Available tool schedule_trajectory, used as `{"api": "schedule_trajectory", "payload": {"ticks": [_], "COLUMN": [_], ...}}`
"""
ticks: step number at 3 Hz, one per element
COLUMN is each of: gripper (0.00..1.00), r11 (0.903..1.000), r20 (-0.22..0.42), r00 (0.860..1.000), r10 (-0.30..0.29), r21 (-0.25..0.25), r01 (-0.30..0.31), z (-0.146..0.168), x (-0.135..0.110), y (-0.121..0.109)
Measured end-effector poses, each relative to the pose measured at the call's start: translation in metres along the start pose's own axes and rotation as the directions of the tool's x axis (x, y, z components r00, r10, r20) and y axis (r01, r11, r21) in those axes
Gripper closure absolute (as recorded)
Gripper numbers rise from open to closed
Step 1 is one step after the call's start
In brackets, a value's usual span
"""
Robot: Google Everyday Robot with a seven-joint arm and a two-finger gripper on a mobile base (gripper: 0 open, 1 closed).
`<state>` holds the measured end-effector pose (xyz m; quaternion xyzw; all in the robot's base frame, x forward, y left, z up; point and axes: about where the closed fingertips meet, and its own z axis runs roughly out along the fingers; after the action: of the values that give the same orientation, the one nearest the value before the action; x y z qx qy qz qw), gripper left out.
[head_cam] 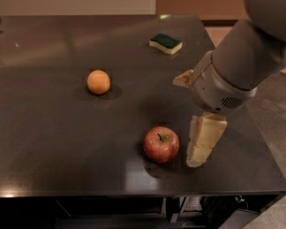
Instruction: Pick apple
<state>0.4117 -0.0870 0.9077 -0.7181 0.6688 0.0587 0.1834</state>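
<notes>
Apple (161, 144) near front edge of table (47, 128), stem up. Gripper (198, 157) just beside it on view's right, pointing down, perhaps not touching; spread wide open. Farther back, orange (98, 81) and sponge (165, 43).

On the table (47, 166), the gripper (199, 155) hangs just right of the apple (161, 144); round fruit (98, 82) behind-left, sponge (165, 43) behind.

The arm (248, 56) runs out past the upper right corner, its far end cut off. The gripper (202, 146), lower right of centre just beside the apple (161, 144), hides the table (62, 142) behind it. The table's left side leaves the frame.
</notes>
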Motion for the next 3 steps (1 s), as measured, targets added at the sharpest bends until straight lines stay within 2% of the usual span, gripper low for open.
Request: {"api": "schedule_trajectory", "payload": {"ticks": [2, 3], "gripper": [0.00, 0.00], "r11": [0.9945, 0.9922], "r20": [0.054, 0.066], "r00": [0.998, 0.996], "r10": [-0.044, -0.055], "r21": [-0.093, -0.108], "r01": [0.049, 0.062], "z": [0.041, 0.055], "x": [-0.023, -0.027], "y": [0.029, 0.035]}}
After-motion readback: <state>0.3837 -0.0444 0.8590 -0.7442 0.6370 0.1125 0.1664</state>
